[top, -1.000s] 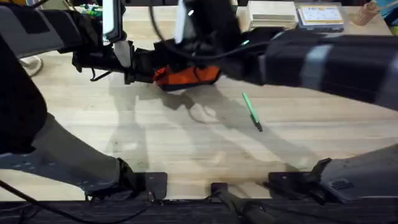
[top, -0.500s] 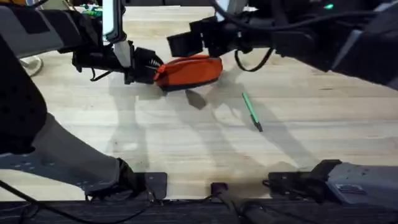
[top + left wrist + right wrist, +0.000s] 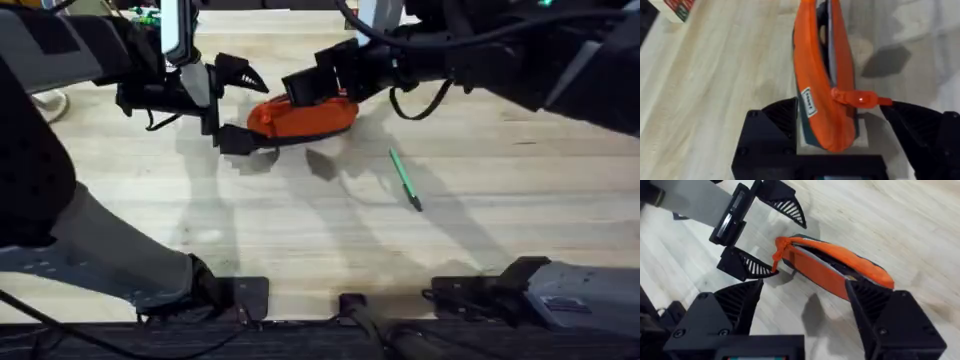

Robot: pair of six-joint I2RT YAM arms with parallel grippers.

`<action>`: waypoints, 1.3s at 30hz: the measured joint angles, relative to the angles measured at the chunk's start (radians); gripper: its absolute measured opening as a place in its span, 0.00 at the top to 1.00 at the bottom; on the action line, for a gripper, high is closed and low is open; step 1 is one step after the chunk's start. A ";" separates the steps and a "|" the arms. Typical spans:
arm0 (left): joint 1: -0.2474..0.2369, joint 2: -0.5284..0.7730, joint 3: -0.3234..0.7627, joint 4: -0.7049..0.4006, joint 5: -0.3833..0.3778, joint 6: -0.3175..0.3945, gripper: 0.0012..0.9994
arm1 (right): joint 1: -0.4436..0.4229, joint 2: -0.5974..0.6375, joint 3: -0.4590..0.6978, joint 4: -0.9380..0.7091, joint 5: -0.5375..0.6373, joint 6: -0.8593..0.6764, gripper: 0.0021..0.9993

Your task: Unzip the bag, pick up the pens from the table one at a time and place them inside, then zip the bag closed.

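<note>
The soft orange bag [image 3: 300, 116] lies unzipped near the counter's [image 3: 300, 230] far edge, likely floppy; pinch its end. Both sets of fingers gape empty. The light pen [image 3: 404, 179] lies mid-counter.

The bag [image 3: 822, 85] is soft orange cloth, matt, with a small cloth label. The bench [image 3: 300, 230] is pale wood with lines of grain. The green pen [image 3: 404, 179] looks like smooth plastic. The fingers [image 3: 747, 262] are matt black plastic with ribs.
</note>
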 joint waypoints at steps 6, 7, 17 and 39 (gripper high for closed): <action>0.004 -0.001 0.000 -0.088 -0.001 0.000 0.01 | 0.000 0.000 0.096 -0.124 0.000 -0.084 0.00; 0.007 -0.002 0.000 -0.108 -0.001 0.000 0.01 | 0.000 0.000 0.114 -0.138 0.000 -0.097 0.00; 0.101 -0.157 0.000 -0.286 -0.001 0.000 0.01 | -0.042 0.000 0.181 -0.173 0.000 -0.234 0.00; 0.150 -0.283 0.000 -0.299 -0.006 0.000 0.01 | -0.059 0.022 0.181 -0.116 0.000 -0.977 0.00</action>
